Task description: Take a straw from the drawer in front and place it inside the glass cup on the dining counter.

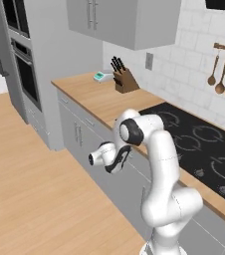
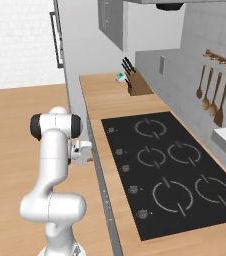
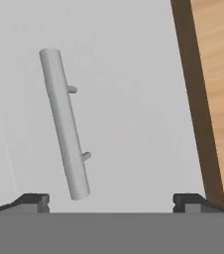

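In the hand view, the slim bar handle [image 3: 64,124] on the closed drawer [image 3: 124,74] front sits left of centre, apart from the gripper [image 3: 111,201], whose fingers [image 3: 32,201] stand spread wide, holding nothing; the wood worktop [image 3: 218,89] edge lies right.

No text, label or number can be read anywhere.

A wood worktop [image 1: 97,94] carries a knife block [image 1: 125,79], a black cooktop [image 1: 204,142] and a small teal-and-white object [image 1: 102,76].
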Tool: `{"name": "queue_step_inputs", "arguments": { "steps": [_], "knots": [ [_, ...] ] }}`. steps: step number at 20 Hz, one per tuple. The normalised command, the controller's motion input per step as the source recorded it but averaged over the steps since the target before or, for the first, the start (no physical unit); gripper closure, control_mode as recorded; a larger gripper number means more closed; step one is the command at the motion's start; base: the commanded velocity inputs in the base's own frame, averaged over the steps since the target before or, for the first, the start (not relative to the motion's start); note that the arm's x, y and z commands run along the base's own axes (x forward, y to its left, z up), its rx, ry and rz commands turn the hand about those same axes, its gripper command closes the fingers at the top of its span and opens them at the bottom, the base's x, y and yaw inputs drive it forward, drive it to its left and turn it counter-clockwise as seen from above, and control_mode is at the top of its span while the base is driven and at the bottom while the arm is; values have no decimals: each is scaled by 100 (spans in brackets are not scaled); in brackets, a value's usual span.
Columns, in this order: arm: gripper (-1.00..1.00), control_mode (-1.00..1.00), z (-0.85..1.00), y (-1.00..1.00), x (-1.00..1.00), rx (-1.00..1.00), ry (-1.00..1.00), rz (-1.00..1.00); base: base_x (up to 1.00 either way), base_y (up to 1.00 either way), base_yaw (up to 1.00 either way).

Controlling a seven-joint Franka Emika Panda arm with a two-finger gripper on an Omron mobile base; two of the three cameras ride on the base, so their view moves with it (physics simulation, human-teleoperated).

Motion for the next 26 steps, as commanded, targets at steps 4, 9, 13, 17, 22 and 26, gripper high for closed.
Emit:
{"name": "queue_step_inputs", "arguments": {
  "steps": [4,9,13,17,22,26],
  "knots": [
    [-100,-100,-37,-21,40,0,0,0,0,0,0],
    [-100,-100,-36,-7,49,0,0,0,0,0,0],
    [-100,-100,-36,0,48,0,0,0,0,0,0],
    [-100,-100,-26,-7,38,0,0,0,0,0,0],
    [100,-100,-10,-7,4,0,0,0,0,0,0],
    [100,-100,-1,-3,-10,3,0,2,0,0,0]
  ]
}}
